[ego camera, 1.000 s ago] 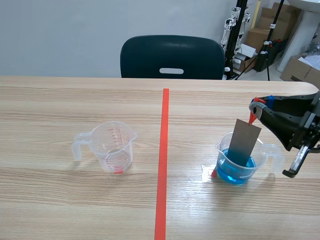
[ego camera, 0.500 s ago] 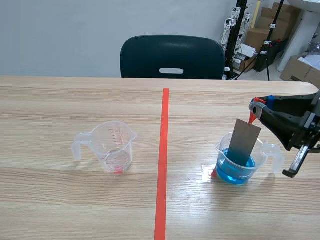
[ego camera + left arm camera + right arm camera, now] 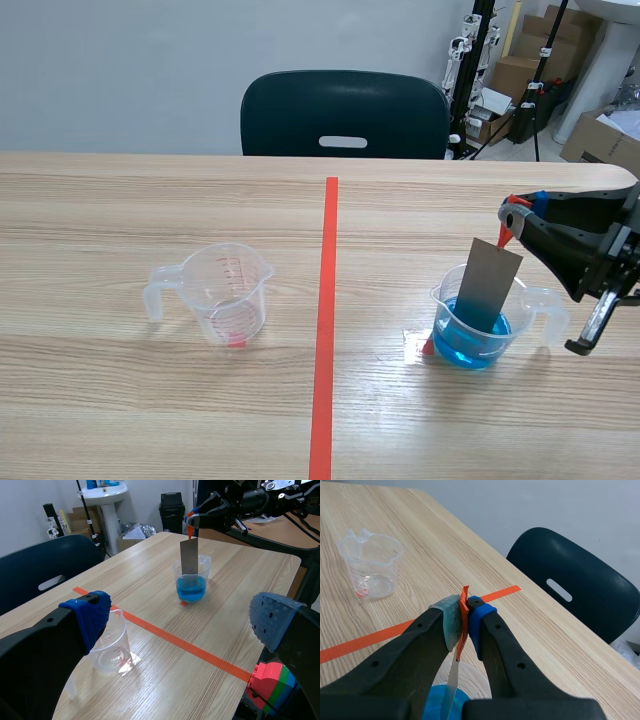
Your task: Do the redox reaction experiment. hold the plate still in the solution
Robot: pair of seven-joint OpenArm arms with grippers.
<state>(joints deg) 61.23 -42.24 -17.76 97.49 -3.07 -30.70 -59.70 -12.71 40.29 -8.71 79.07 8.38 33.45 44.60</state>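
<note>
Hanging from the clamped right jaws, plate dipped in blue solution, left jaws wide.

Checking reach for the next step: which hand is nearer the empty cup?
Left. The left hand is open on the empty cup's side of the tape; the right hand grips the plate over the blue cup.

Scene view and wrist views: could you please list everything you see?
table: one, light wood.
solution cup: one, clear, blue liquid, right of the tape line.
plate: one, grey, upright, lower end in the solution cup.
empty cup: one, clear, left of the tape line.
chair: one, dark, behind the table.
boxes: several, brown, back right.
right tool: one, black, shut on the plate's top.
left tool: one, black, blue pads, open.
</note>
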